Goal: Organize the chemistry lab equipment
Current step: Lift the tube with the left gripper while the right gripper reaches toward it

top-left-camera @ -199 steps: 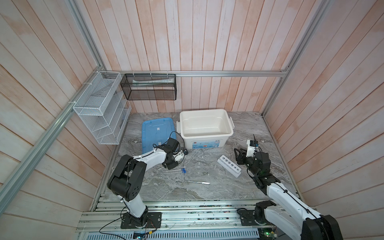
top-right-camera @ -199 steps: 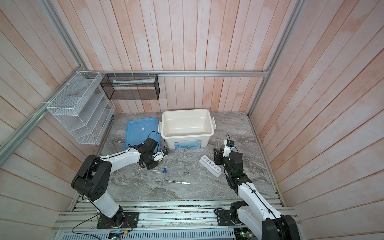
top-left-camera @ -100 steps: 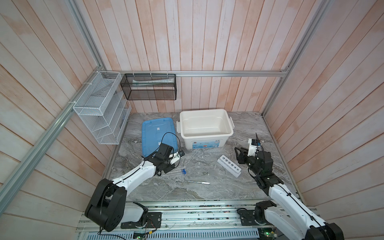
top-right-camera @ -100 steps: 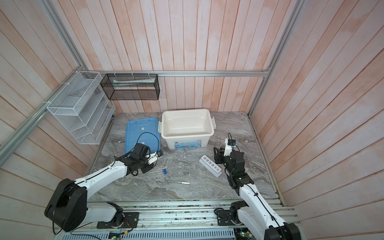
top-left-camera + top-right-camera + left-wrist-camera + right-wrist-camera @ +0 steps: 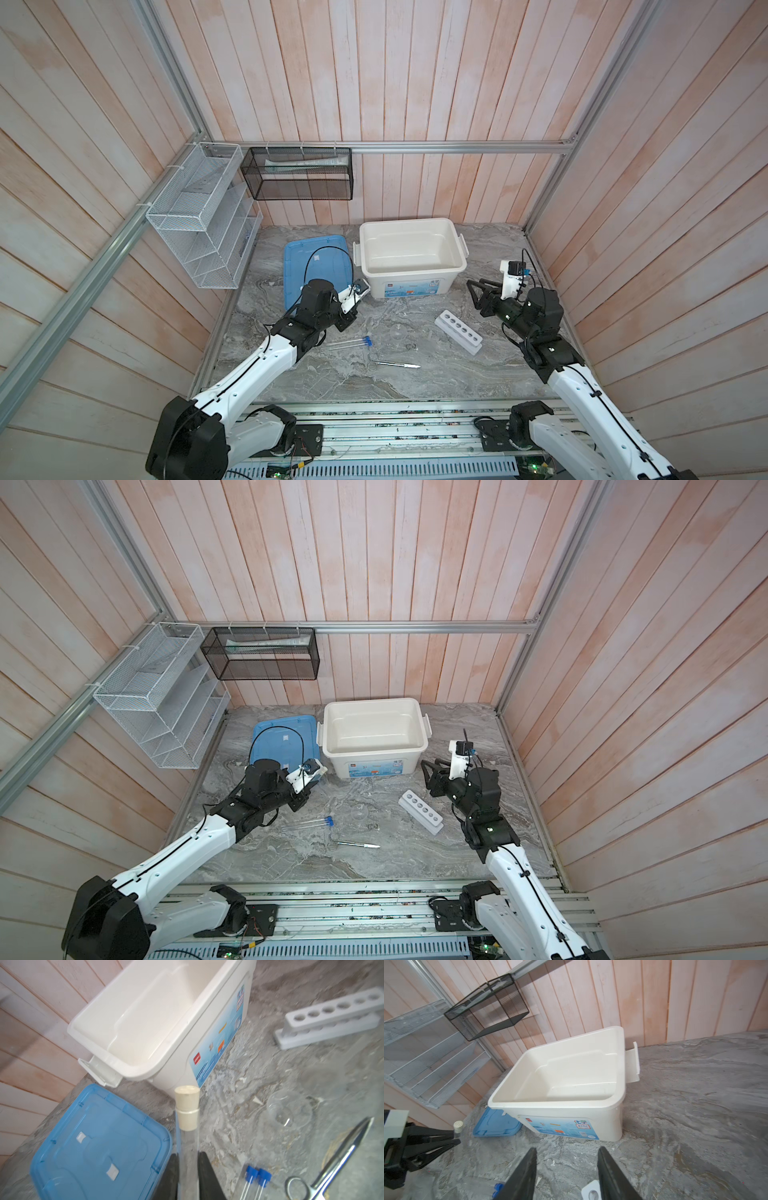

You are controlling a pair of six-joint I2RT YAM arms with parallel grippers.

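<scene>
White-capped tube point(image 5: 188, 1138) is pinched between the closed-in fingers of the left gripper point(image 5: 188, 1154), gripped on its clear body short of the cap. The capped end therefore leads out ahead of the hand, off the table point(image 5: 239, 1136). It looks like a carrying grip, with the lower end hidden behind the fingers. Just beside this hand, to one side, lie the two blue-capped tubes point(image 5: 257, 1176), parallel and touching, with the scissors point(image 5: 320, 1180) a little further out, all flat and not yet dealt with. Ahead of the fingertips the clear dish point(image 5: 288, 1109) rests open side up. The blue lid point(image 5: 99, 1147) lies flat on the hand's other side, set off so the white bin point(image 5: 212, 1028) beyond stands open to receive things. Farthest from this hand, the six-hole rack point(image 5: 332, 1012) stands holes upward, ready for tubes. The right gripper point(image 5: 567, 1149) hangs just beside the rack, jaws spread and empty, probably waiting to steady the rack or take the tube.
</scene>
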